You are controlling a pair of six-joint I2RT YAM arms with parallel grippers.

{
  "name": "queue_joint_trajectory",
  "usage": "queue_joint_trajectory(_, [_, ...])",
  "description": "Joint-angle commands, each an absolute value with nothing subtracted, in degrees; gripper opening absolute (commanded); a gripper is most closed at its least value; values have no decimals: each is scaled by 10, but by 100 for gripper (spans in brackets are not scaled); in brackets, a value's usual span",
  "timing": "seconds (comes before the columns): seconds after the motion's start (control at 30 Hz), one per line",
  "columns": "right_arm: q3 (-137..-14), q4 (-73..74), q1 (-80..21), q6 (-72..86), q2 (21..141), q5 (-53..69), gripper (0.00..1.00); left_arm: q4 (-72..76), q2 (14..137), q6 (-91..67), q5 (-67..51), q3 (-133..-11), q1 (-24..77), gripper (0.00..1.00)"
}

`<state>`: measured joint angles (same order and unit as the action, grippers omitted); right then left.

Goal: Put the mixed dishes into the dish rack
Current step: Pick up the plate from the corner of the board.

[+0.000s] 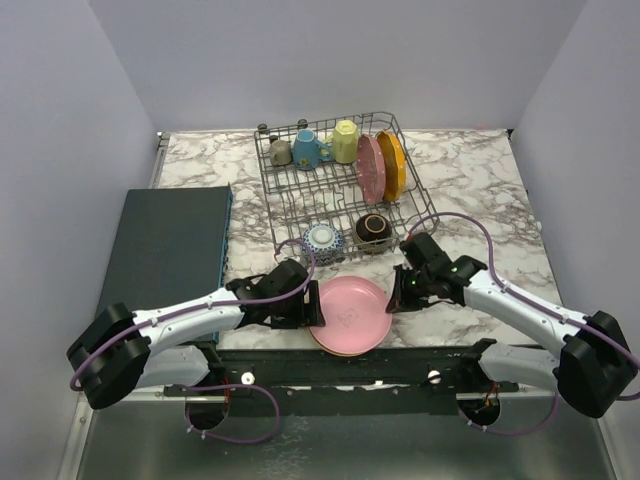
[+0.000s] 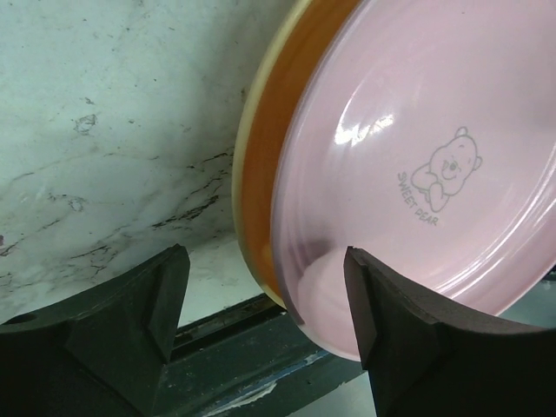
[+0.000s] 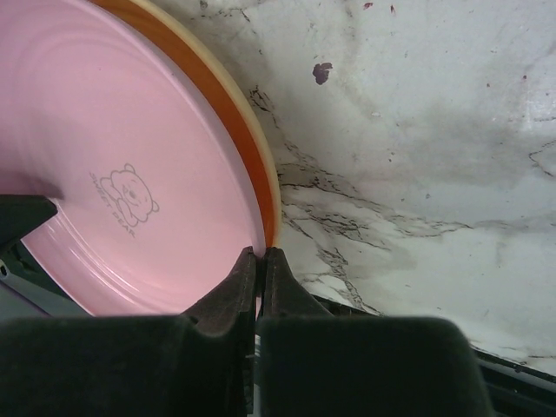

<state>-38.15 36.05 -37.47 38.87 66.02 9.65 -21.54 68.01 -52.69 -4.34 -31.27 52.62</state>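
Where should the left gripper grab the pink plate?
By its rim at the left edge, coming in from the left. The pink plate lies flat on an orange plate, so only the thin rim offers a pinch. The open left gripper has that rim between its fingers. The right gripper is shut at the opposite rim.

The marble-patterned table (image 1: 470, 190) carries a grey wire dish rack (image 1: 330, 205) at its far middle and a dark flat mat (image 1: 170, 245) on the left. At the near middle edge, a pink plate (image 1: 350, 315) lies on an orange plate (image 2: 256, 191).
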Motion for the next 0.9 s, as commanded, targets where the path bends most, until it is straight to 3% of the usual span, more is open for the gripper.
queue_joint_trajectory(0.0, [-397, 371, -380, 388, 643, 88, 1, -207, 647, -527, -64, -319, 528, 79])
queue_joint_trajectory(0.87, [-431, 395, -388, 389, 571, 106, 0, -215, 534, -558, -113, -330, 528, 85])
